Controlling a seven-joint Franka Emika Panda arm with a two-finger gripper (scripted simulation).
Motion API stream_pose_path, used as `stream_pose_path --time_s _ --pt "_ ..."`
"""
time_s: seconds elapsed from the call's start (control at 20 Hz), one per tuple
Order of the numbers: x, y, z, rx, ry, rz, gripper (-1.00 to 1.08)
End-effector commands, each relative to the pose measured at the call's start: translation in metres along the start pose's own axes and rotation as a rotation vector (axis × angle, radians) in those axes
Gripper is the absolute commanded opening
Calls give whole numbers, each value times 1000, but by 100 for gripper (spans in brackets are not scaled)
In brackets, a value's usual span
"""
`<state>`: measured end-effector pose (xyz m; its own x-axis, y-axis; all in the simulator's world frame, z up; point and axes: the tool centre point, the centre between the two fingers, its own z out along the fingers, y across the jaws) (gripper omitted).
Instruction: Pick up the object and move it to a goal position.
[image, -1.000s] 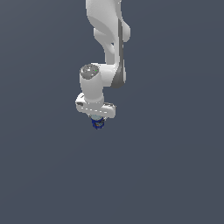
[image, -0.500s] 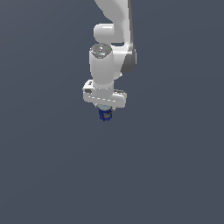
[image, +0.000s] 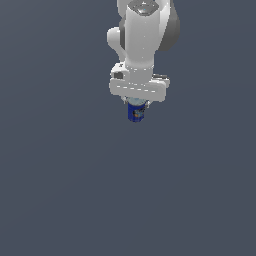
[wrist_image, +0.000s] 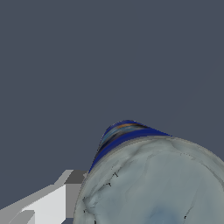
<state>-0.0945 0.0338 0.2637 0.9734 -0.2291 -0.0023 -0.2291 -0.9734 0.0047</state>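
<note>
In the ext. view you've got the white arm (image: 145, 35) coming down from the top edge, wrist pointing straight down, w/ the flat white hand block sitting crosswise at its lower end. The can (image: 136, 111) hangs directly under that block: dark-blue body, upright, a small orange-and-pale label patch facing the camera. Its upper end is tucked up against the underside of the hand, so you only see the lower part of it.

The fingers (image: 136, 104) are mostly hidden behind the hand block and the can in this view; you can make out just a whitish bit at either side of the can's upper part. They look pinched on the can (it hangs under the hand w/ nothing else touching it), but the contact itself isn't clearly visible.

Around the can there's only flat grey-blue bench (image: 60, 190); the can appears clear of it, w/ no shadow or contact line to judge by, so you can't tell how high.

Wrist view: the can (wrist_image: 153, 183) fills the near corner, v. close to the lens. You're looking at its mottled grey top, w/ the blue side wall and a streak of orange label curving away past the rim. One white finger (wrist_image: 48, 203) w/ a grey pad sits right beside the can's rim, approx. touching. The other finger is out of frame. The rest is plain bench (wrist_image: 87, 57).
</note>
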Motion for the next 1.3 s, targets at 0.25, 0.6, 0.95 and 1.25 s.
stream_pose_path --time_s 0.25,0.6,0.95,1.25 --pt "-22 -48 -79 0 3 1 -100" --pt "-42 -93 -149 2 3 0 -100" --pt "-54 -126 -201 4 2 0 -100" --pt "-59 -143 -227 4 2 0 -100"
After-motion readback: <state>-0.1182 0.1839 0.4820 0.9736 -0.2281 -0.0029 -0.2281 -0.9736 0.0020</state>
